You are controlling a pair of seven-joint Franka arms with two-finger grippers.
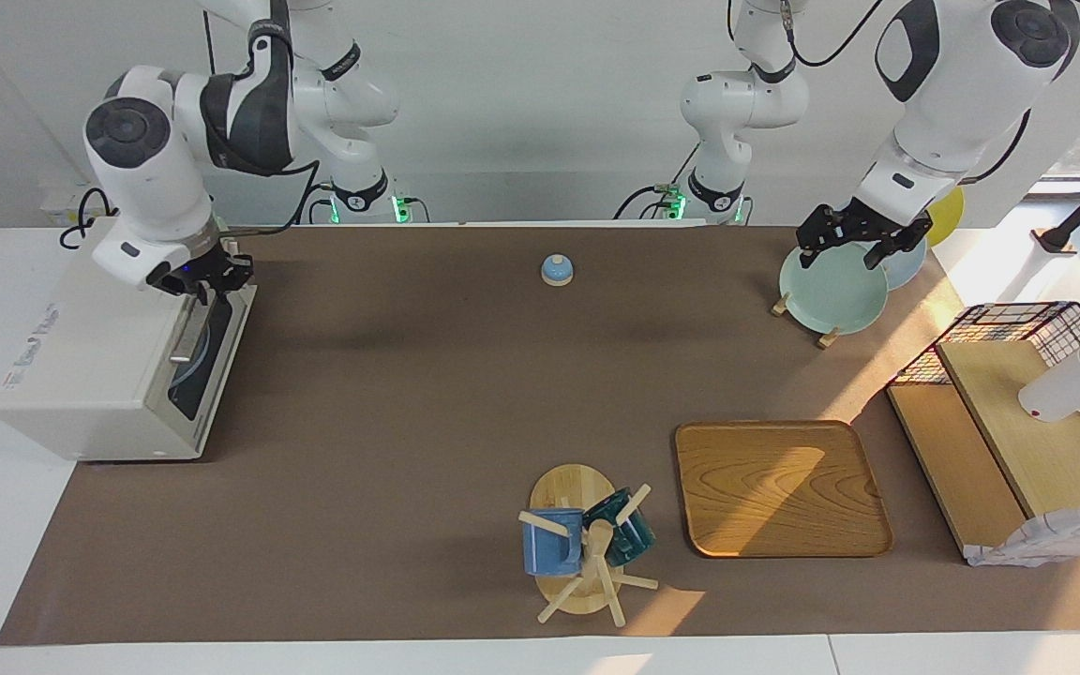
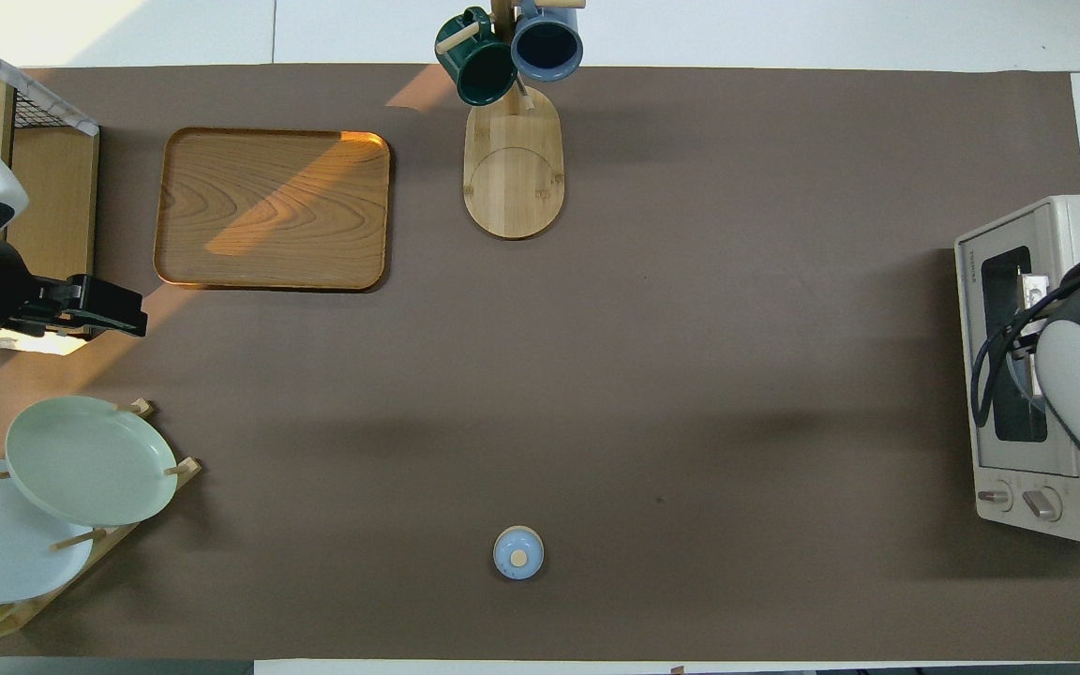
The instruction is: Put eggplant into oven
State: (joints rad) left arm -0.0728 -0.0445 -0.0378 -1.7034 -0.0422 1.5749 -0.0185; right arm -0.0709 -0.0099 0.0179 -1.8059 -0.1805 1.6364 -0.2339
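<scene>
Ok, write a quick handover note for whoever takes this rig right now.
Right gripper: at the top edge of the shut door of the boxy white toaster oven, by its handle; grip unclear.
Left gripper: open, waiting between the plate rack and the wooden tray.
Dark purple eggplant: not visible; only something pale blue shows through the door glass.
Done: door shut.
Left: back the right arm away.

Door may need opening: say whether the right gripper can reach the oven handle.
Probably yes: the right gripper hangs at the top edge of the oven's closed door, beside the handle, with nothing between.
</scene>
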